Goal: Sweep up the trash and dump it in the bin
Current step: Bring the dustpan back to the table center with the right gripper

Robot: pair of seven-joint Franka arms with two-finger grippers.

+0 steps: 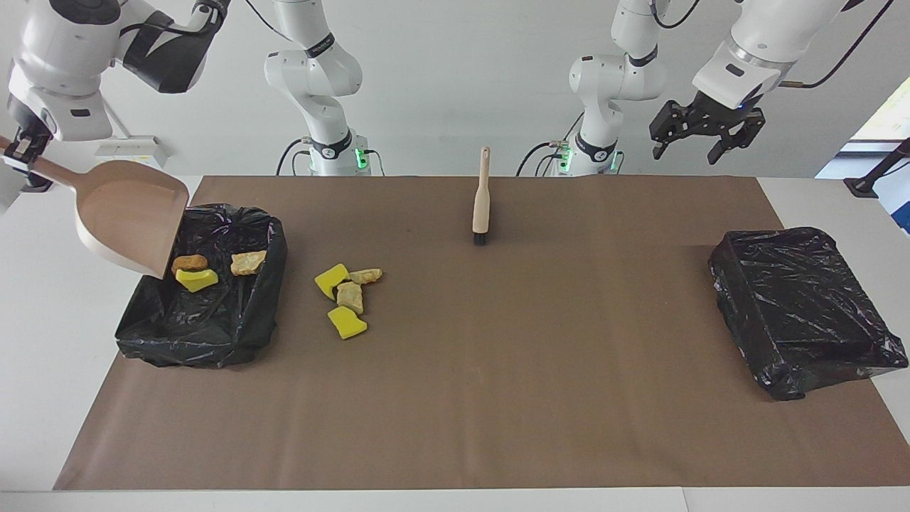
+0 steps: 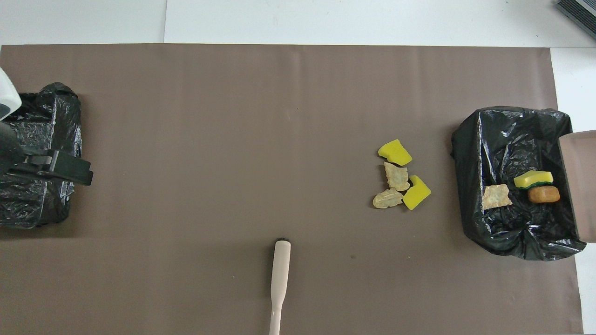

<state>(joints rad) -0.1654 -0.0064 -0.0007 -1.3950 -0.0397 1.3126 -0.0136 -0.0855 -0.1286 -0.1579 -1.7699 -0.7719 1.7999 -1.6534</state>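
Dump step, as I read it: right gripper point(image 1: 18, 151) clenched on dustpan point(image 1: 131, 213) handle, pan tipped over bin point(image 1: 206, 334); 3 scraps point(image 1: 195, 272) inside. Four scraps point(image 1: 347, 299) lie at bin's 3 o'clock in facing view. Left gripper point(image 1: 700, 146) released, waiting over the second bin point(image 1: 803, 306). Next, I judge: retrieve brush point(image 1: 481, 206), resweep.

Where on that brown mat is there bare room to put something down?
The wide stretch between the brush and the empty bin is bare, as is the mat's strip farthest from the robots. It is crowded between the scraps and the bin holding trash.
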